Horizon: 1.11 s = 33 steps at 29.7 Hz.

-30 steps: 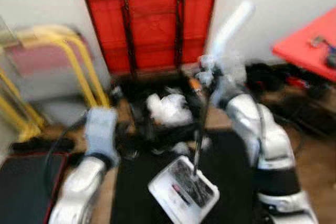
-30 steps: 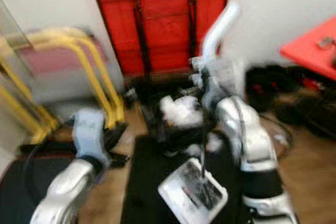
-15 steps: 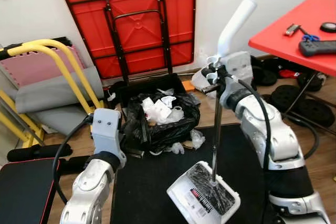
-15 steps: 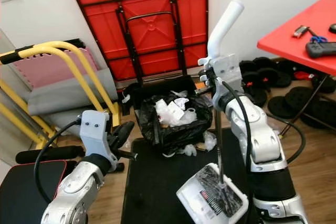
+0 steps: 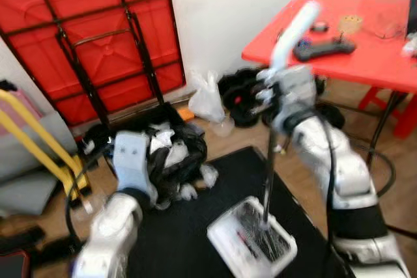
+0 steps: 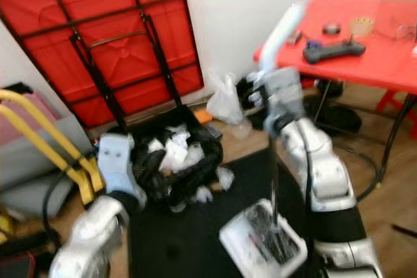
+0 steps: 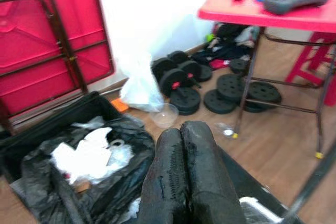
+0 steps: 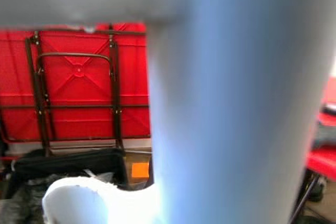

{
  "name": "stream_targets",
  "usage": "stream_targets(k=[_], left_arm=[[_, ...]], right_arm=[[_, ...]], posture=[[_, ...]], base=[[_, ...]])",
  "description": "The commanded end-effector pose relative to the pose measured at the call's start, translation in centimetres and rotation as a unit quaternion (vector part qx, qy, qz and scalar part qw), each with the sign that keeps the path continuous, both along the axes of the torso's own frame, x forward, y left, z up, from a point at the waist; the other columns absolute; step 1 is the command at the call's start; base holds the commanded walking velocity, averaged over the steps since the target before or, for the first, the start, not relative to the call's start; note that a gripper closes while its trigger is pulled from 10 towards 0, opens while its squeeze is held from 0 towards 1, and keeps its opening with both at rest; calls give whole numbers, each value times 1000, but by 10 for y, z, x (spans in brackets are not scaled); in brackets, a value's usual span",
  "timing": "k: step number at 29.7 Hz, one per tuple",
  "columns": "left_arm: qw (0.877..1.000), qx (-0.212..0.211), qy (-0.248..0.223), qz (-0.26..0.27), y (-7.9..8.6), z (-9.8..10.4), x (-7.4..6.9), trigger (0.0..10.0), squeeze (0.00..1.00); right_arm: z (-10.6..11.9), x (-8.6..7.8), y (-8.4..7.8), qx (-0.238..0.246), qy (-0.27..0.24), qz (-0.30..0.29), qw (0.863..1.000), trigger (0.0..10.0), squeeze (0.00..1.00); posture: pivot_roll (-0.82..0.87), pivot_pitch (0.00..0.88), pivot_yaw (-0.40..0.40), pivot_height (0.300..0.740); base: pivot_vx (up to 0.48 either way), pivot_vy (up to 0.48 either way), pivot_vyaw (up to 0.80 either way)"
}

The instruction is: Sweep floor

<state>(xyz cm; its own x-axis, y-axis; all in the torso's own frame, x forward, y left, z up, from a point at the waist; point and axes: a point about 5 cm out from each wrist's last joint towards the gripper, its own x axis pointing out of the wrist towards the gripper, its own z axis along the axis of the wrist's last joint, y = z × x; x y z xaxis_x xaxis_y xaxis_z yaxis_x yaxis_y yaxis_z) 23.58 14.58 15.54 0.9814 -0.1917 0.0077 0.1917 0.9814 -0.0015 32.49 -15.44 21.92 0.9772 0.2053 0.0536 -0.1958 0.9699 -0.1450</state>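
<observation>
The right gripper is reaching up and forward, its fingers clamping the white handle of a dustpan whose tray is hanging above the black mat. The left gripper is hovering by the black trash bag, elbow bent, fingers pressed together and gripping nothing.

My right wrist view: a blurred pale handle up close; behind it a red folded table with black frame, above a black bin.
</observation>
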Motion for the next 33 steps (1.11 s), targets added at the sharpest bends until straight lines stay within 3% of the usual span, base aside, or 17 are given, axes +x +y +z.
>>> stream_targets(k=[1, 26, 33], left_arm=[[1000, 3, 10, 7, 5, -5, -1, 10000, 0], [1000, 1, 9, 5, 3, -4, -1, 10000, 0], [999, -2, 15, 28, 7, -6, 1, 10000, 0]], right_arm=[[17, -3, 18, 22, -43, 43, 998, 10000, 0], [8, -1, 18, 37, -58, 42, 997, 10000, 0], [7, 5, 23, 59, -59, 47, 995, 10000, 0]], posture=[[-78, 40, 19, 740], [-77, 47, 18, 740], [-76, 53, 21, 740]], base=[[277, 0, 0], [273, 0, 0], [0, 0, 0]])
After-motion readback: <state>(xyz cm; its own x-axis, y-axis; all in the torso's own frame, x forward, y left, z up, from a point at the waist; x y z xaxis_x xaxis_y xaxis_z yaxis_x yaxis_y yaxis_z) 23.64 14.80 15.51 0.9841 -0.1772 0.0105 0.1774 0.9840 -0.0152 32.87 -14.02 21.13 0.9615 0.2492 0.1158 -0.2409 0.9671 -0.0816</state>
